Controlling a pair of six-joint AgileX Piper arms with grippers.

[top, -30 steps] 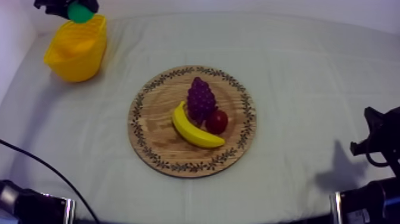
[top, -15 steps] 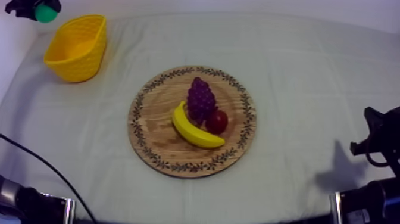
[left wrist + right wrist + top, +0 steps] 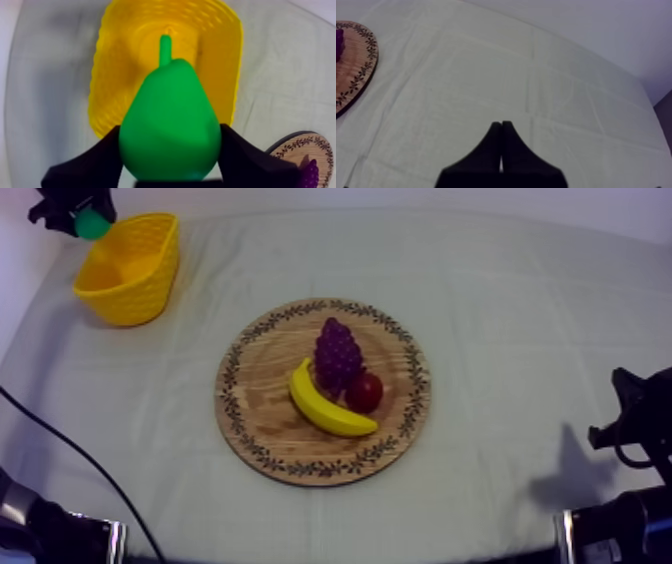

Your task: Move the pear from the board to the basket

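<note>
At ten o'clock the left fingers (image 3: 92,162) clamp the pear (image 3: 170,130) over the yellow basket (image 3: 107,75), while the right fingers (image 3: 495,150) sit pressed together above open bench (image 3: 500,308) at four.

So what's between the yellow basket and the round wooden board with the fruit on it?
Nothing but bare grey-white cloth lies between the yellow woven basket and the round wooden board, as the top view shows.

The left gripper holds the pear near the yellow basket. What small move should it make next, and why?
Probably carry the left gripper a little toward the middle of the yellow basket before it opens. It is shut on the pear, and in the top view the pear hangs by the basket's far rim, not over its middle, so a drop here might miss.
</note>
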